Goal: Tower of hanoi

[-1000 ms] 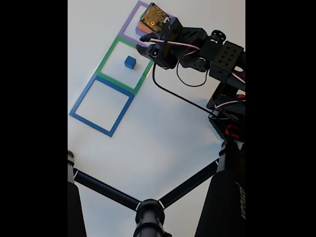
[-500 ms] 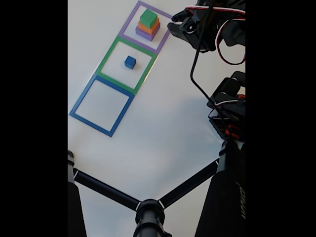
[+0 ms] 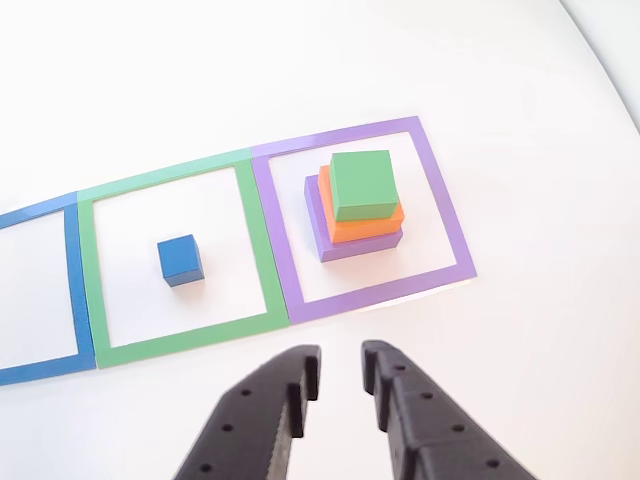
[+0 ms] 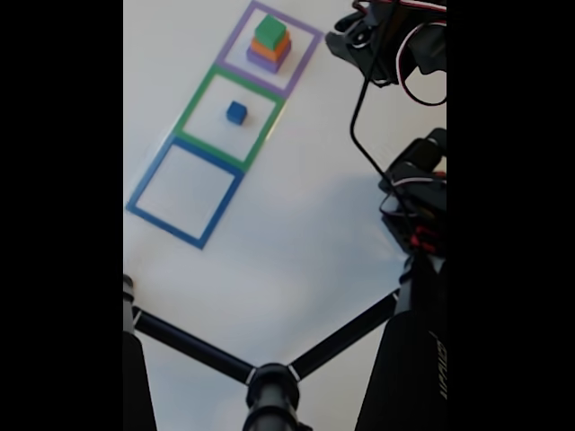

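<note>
Three blocks stacked: green block on orange on purple; blue cube apart; gripper slightly parted, empty

blocks: four, one each of purple, orange, green, blue
tape squares: three

Black gripper — 2 hole-dotted fingers, black arm, red-white cables
</note>
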You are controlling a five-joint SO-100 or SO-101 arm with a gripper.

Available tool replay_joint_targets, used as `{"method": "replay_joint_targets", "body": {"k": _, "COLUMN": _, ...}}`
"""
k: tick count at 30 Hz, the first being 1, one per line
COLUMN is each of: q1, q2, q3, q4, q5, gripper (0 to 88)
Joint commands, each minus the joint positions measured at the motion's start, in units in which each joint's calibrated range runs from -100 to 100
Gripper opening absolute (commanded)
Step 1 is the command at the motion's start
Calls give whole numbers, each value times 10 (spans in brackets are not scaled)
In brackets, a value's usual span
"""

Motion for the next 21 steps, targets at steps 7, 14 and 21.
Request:
{"method": "replay_joint_targets", "body": {"k": 7, "q1": 36, "q2": -17, "q3": 206, "q4": -237, "q5": 0, "gripper": 240}}
{"method": "replay_joint_targets", "body": {"k": 14, "q1": 58, "q2": 46, "q3": 371, "q4": -518, "q5": 0, "gripper": 309}}
{"method": "replay_joint_targets", "body": {"k": 21, "q1": 64, "q2": 154, "q3": 403, "q4": -690, "q5": 0, "gripper": 334}}
